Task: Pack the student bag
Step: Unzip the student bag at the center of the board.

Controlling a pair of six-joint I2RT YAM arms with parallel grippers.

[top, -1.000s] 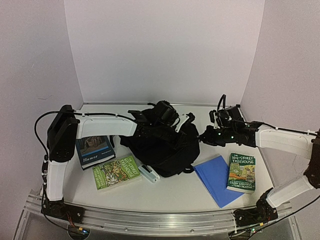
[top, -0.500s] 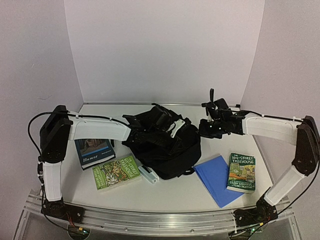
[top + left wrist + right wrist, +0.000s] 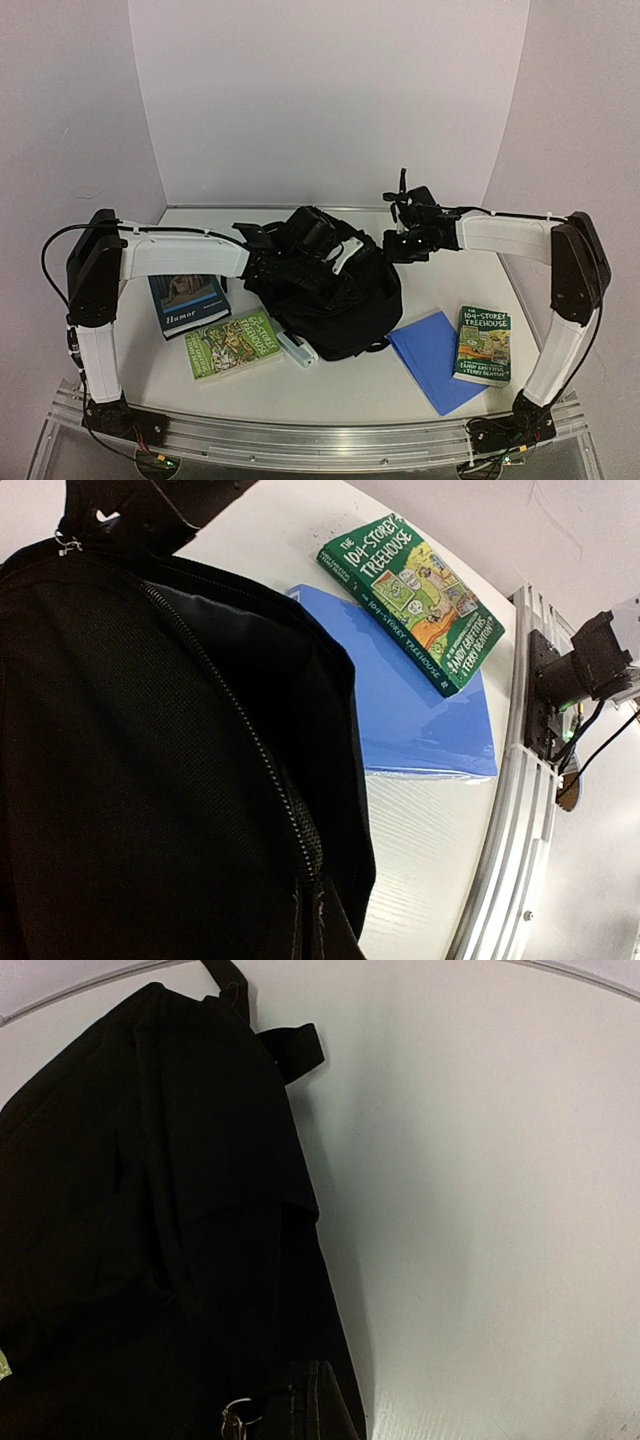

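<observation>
**Bag mouth to be opened, books unpacked**

Student bag [image 3: 335,300] slumped at the middle of the surface [image 3: 350,395], its zip [image 3: 250,740] running down the mesh panel in your left wrist view; blue folder [image 3: 430,360] and Treehouse book [image 3: 483,343] lie just to its right, touching each other; green book [image 3: 232,343], Humor book [image 3: 188,302] and a small white object [image 3: 297,347] lie to its left; nothing appears loaded, so the step in hand is judged to be opening and steadying the mouth.

To do it well, pull the two sides of the opening apart rather than upward, so the soft fabric does not lift off the surface and fold shut; keep one side pinned while the other draws along the zip line; aim for a gap wide enough for the folder, the broadest item, before you release either side.

Your left arm reaches across from the left, the left hand [image 3: 330,245] low over the bag's top; your right arm stretches in nearly straight, the right hand [image 3: 398,243] at the bag's upper right edge, close against the fabric near a zip ring [image 3: 235,1420]; neither wrist view shows its own fingers, so you cannot tell whether either hand is wide, narrow or gripping cloth.
</observation>
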